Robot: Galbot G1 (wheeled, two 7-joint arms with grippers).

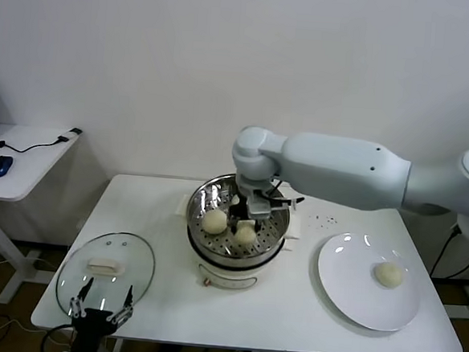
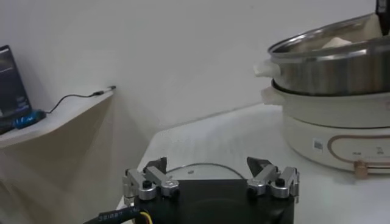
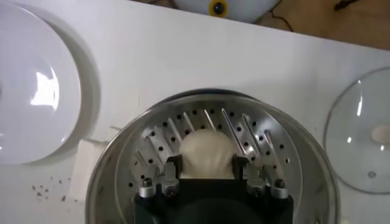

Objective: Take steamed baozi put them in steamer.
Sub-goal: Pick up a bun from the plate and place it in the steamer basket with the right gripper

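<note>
Right wrist view: smooth cream baozi; perforated steamer

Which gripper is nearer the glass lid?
Left. The left gripper hovers open at the glass lid's near edge; the right gripper is over the steamer, holding a baozi.

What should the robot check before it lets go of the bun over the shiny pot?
1. Right gripper holds a baozi: ok.
2. Held bun is over the steamer basket: ok.
3. Room left beside the one bun already inside: ok.
4. Bun touching the basket floor: cannot tell.
5. Left gripper open, parked by the glass lid, out of the way: ok.
6. All buns moved: not ok, one still on the plate.
</note>
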